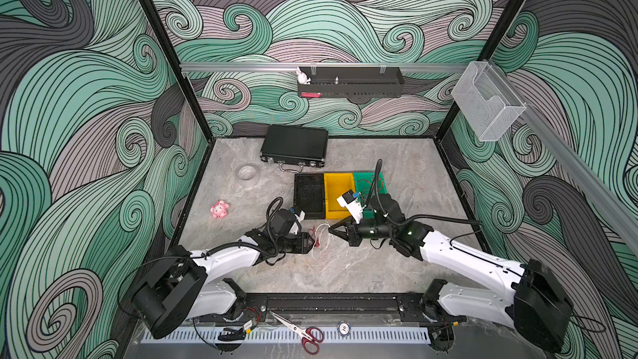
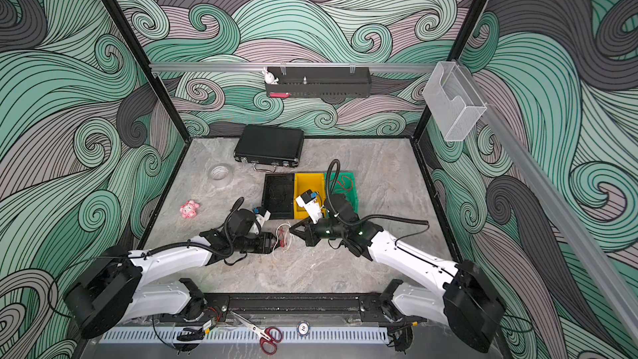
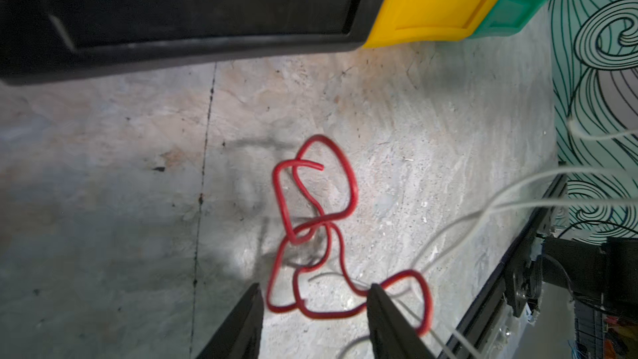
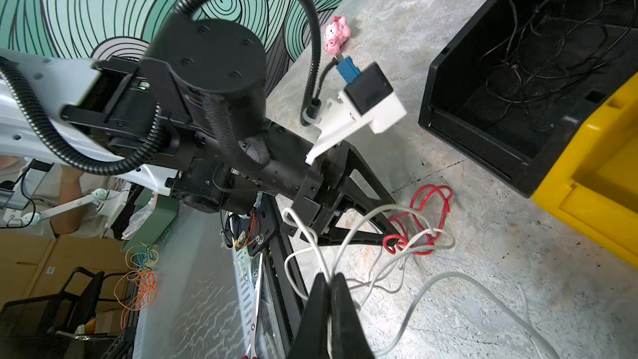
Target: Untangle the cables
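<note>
A tangle of red and white cables lies on the table just in front of the bins. In the left wrist view my left gripper is open. Its fingers stand on either side of a loop of the red cable, and white strands trail off beside it. My right gripper is shut on a white cable and faces the left gripper across the red loops. In both top views the two grippers nearly meet at the tangle. Thin black cables lie in the black bin.
A black bin, a yellow bin and a green bin holding a red wire stand in a row behind the tangle. Farther back is a black case; a tape roll and a pink toy are off to the left. Red-handled scissors lie at the front rail.
</note>
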Motion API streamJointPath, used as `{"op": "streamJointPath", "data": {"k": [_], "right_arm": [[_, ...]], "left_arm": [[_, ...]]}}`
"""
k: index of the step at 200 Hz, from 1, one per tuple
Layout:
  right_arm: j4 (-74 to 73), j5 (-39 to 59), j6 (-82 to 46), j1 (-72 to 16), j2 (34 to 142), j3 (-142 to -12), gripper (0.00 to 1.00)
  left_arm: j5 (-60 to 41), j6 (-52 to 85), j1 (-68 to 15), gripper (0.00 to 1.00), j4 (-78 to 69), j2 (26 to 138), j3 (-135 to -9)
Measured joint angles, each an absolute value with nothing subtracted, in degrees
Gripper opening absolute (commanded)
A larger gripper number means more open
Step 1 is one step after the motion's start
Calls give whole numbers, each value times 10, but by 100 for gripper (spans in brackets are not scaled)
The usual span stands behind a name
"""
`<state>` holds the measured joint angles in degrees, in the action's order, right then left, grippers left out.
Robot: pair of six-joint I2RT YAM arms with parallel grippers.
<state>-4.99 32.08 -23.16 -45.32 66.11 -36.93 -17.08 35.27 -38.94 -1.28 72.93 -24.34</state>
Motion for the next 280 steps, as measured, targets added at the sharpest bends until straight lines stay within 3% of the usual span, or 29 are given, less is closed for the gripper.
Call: {"op": "streamJointPath", "data": {"k": [50, 135, 211, 280], "right_arm": [[-50, 324, -232, -453, 654, -353, 7], [-9, 324, -236, -425, 536, -351, 7], [111, 280, -231, -345, 408, -382, 8], [182, 227, -229, -309, 388, -418, 10]], "left_arm": [[-171, 353, -392, 47, -14, 764, -256], [-157, 357, -392, 24, -9, 787, -267], [-154, 356, -392, 22, -3, 804, -281], [-151, 356, -392, 22, 4, 804, -284]]}}
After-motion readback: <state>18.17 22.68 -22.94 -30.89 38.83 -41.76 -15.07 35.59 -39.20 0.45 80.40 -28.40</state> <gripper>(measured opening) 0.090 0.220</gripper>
